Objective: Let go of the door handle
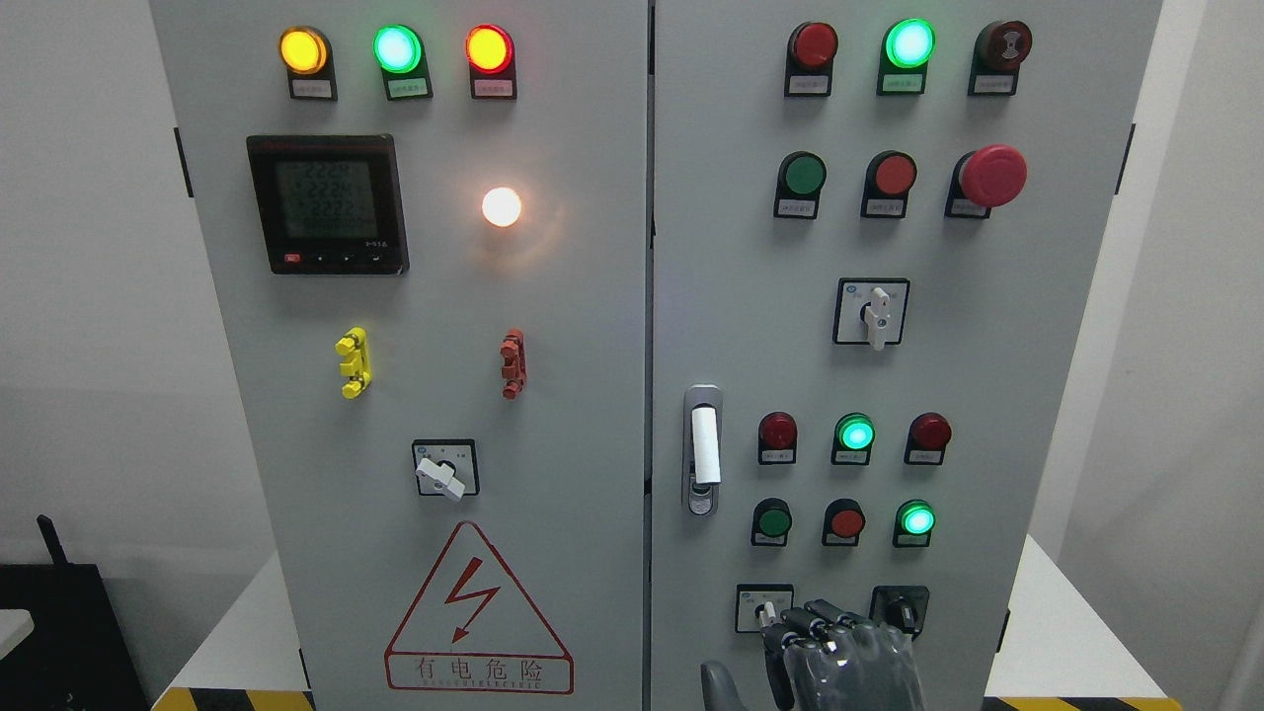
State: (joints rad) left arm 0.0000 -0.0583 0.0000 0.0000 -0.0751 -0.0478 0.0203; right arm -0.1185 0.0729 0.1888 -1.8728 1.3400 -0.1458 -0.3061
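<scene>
1. The left cabinet door [415, 326], with its meter [327, 203] and warning triangle [478, 612], is shut; no left hand shows.
2. The door handle [702, 449] sits upright at the right door's left edge, nothing touching it.
3. The right hand [834, 652] is well below the handle at the bottom edge, fingers loosely bent and holding nothing. The release looks done.
4. Risk: its fingertips lie close to the small rotary switch [762, 608], so a careless lift could knock it.

The robot hand [834, 652] is dark grey, glossy, with black segmented fingers [790, 632] and pale joint accents.
</scene>
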